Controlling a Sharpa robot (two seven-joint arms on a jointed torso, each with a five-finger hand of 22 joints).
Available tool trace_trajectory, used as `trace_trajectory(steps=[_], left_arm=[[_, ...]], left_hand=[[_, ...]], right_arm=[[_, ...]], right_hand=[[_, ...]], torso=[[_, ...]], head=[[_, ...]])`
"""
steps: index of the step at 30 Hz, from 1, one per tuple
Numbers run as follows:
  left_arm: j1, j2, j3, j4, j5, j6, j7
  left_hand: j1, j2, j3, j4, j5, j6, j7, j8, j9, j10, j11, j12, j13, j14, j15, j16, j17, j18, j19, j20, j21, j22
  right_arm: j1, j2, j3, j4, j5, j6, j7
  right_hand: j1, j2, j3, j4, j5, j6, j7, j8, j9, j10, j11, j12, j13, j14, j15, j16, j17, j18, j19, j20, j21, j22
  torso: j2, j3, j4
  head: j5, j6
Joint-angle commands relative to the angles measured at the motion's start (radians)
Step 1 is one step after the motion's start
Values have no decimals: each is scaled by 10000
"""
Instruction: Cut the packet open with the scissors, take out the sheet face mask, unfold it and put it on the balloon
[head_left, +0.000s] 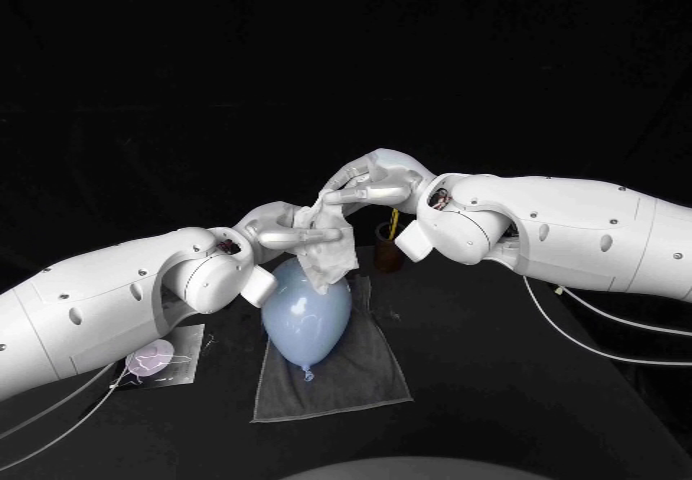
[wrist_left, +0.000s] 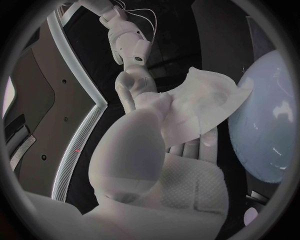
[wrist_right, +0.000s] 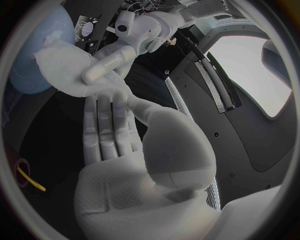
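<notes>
The white sheet mask (head_left: 329, 240) hangs crumpled between my two hands, just above the top of the pale blue balloon (head_left: 306, 315). My left hand (head_left: 281, 235) pinches its lower left part, and in the left wrist view the mask (wrist_left: 200, 105) spreads from that hand (wrist_left: 150, 150) towards the balloon (wrist_left: 269, 125). My right hand (head_left: 368, 185) holds the mask's upper edge. From the right wrist, the right hand (wrist_right: 119, 135) stretches its fingers to the mask (wrist_right: 59, 70) in front of the balloon (wrist_right: 31, 55). The balloon lies on a grey cloth (head_left: 339, 385), knot towards me.
The packet (head_left: 156, 358), with a pinkish round mark, lies on the table under my left forearm. Behind the balloon, a small dark holder (head_left: 387, 252) with a yellow piece (head_left: 392, 215) rising from it stands below my right wrist.
</notes>
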Motion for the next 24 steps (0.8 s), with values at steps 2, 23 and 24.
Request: trace_trajectory(steps=[2,23,24], left_arm=[[15,44,15,-56,15,-555,382],[13,46,14,-53,712,644,656],[13,47,14,-51,750,691,650]], left_hand=[[-13,178,471,-155,13,605,-21,-390,-76,79,-103,175,122,45,-124,222,56,-23,-491,-152,950,779],[-1124,640,2212,-546,17,-414,441,-209,1185,-1457,812,-2653,-1545,-2259,966,-2271,-1592,-540,-4208,839,959,1498],[-1168,605,2275,-583,19,-472,469,-182,1294,-1328,844,-2998,-1816,-2188,997,-2563,-1834,-471,-4202,944,708,1304]], right_arm=[[-1,12,4,-20,-36,-19,-54],[-4,81,-4,-119,-172,-293,27],[-5,87,-4,-129,-180,-316,38]], right_hand=[[-2,124,8,-51,59,47,7,66,10,-41,-57,-50,12,65,0,-49,12,184,-74,21,46,18],[-117,109,-15,-50,61,-43,36,45,17,-145,-19,-108,6,-23,45,-112,0,176,-207,59,36,35],[-119,110,-15,-52,61,-47,37,45,18,-149,-18,-110,6,-27,46,-115,-1,176,-213,60,35,36]], torso=[[-5,4,-7],[-1,-3,-5],[-1,-2,-7]], head=[[-6,-10],[-24,8],[-17,8]])
